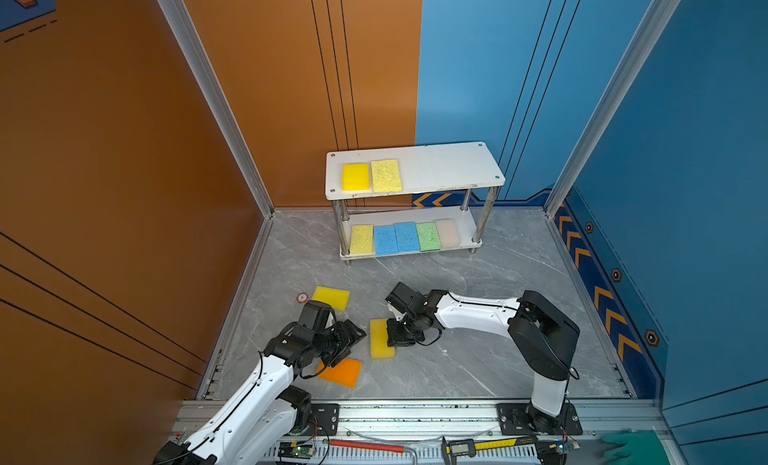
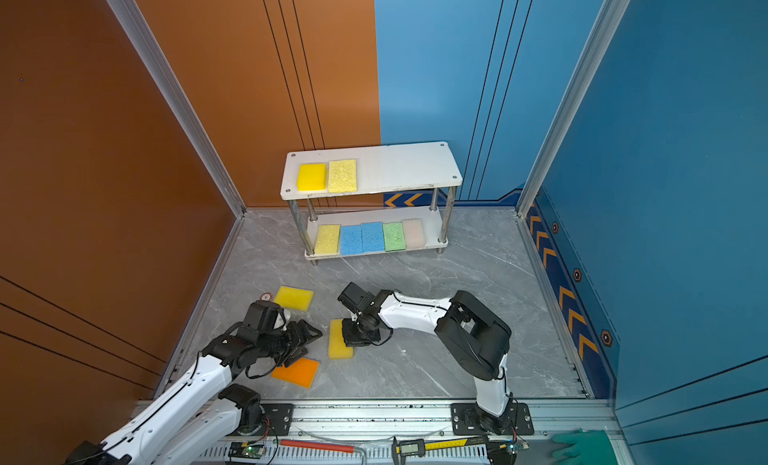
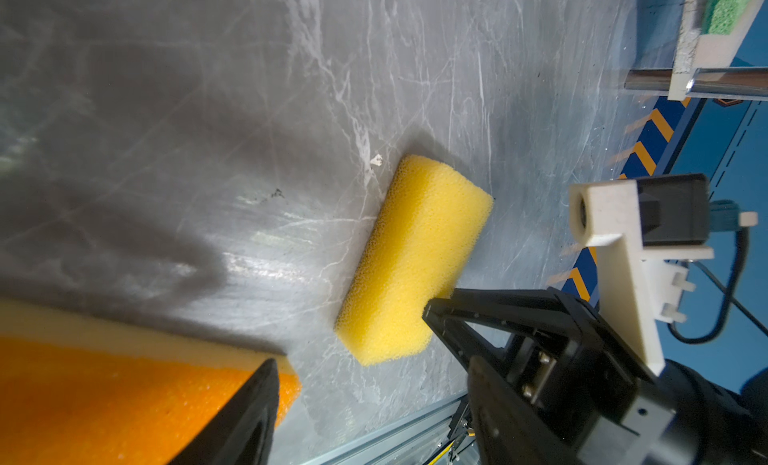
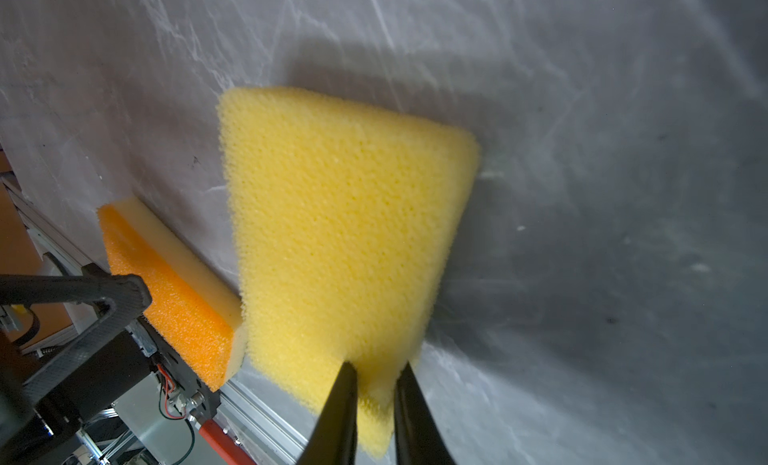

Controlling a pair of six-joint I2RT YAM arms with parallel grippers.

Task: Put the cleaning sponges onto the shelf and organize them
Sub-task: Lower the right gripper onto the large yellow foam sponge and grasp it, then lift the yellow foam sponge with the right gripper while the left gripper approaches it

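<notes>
A porous yellow sponge [image 1: 380, 338] [image 2: 338, 344] [image 3: 415, 255] [image 4: 345, 234] is on the grey floor at centre front, with my right gripper [image 1: 394, 337] [image 2: 350, 336] [image 4: 376, 369] shut on its edge. That edge looks tilted up. My left gripper [image 1: 351, 348] [image 2: 309, 344] [image 3: 372, 371] stands open and empty just left of it, over a corner of the orange sponge [image 1: 343, 371] [image 2: 299, 371] [image 3: 104, 400] [image 4: 174, 288]. Another yellow sponge [image 1: 332, 297] [image 2: 294, 297] lies further back left. The shelf [image 1: 449, 167] [image 2: 407, 167] holds two yellow sponges on top, and yellow, two blue, green and pale ones below.
A small round disc [image 1: 302, 296] lies beside the back-left yellow sponge. Along the front runs a metal rail [image 1: 415, 413] with a red-handled tool [image 1: 365, 446] and a caliper [image 1: 461, 447]. A green glove [image 1: 627, 446] is at the front right. Walls enclose three sides.
</notes>
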